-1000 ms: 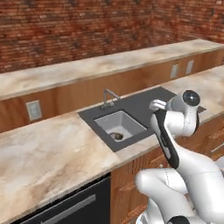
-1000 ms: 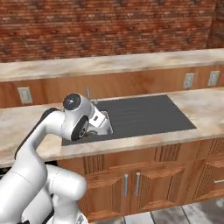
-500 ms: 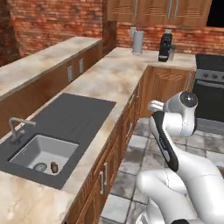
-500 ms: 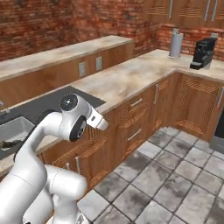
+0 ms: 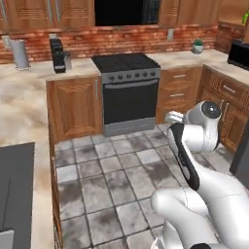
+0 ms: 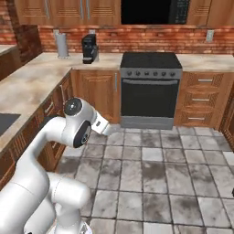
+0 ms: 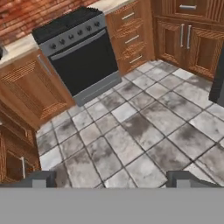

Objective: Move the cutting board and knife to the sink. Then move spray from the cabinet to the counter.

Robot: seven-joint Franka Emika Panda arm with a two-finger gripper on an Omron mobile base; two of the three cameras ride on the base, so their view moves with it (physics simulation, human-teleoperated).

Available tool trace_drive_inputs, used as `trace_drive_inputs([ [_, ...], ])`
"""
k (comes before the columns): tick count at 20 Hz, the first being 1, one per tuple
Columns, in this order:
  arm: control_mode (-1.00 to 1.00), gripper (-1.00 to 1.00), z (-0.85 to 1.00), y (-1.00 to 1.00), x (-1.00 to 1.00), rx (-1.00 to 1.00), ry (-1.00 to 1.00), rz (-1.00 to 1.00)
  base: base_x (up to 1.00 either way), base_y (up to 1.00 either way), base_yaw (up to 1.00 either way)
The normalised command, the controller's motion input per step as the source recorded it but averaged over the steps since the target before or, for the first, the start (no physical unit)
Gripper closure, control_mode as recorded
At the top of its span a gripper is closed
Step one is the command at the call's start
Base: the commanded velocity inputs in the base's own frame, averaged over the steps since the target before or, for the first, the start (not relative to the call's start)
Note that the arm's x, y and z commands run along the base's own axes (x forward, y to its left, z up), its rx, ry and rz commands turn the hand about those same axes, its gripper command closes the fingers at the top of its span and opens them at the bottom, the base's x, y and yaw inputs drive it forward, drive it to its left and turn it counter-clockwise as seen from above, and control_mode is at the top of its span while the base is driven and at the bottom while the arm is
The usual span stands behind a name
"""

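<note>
Grey stone floor tiles spread out before a black oven set between wooden base cabinets, with a coffee machine and a paper-towel roll on the marbled surface to its left. Spread wide and empty, the hand hangs over bare floor. Half a second ago the base views faced along the sink run; the base has since turned, so the whole scene has shifted and just a dark sink corner shows at far left, while board, knife and spray cannot be made out.

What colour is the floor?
Mottled grey square tiles, with dark joints; best in the hand view.
</note>
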Motion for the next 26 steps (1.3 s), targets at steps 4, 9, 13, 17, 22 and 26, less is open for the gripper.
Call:
trace_drive_inputs([
  [4,1.0,-1.0,0.0,0.0,0.0,0.0,0.0,0.0,0.79,-0.01,-0.78],
  [9,1.0,-1.0,0.0,0.0,0.0,0.0,0.0,0.0,0.95,0.0,-0.67],
  [13,1.0,-1.0,0.0,0.0,0.0,0.0,0.0,0.0,1.0,0.19,-0.52],
  [17,1.0,-1.0,0.0,0.0,0.0,0.0,0.0,0.0,1.0,0.4,-0.49],
  [22,1.0,-1.0,0.0,0.0,0.0,0.0,0.0,0.0,1.0,0.57,-0.59],
  [26,1.0,-1.0,0.0,0.0,0.0,0.0,0.0,0.0,1.0,0.75,-0.69],
])
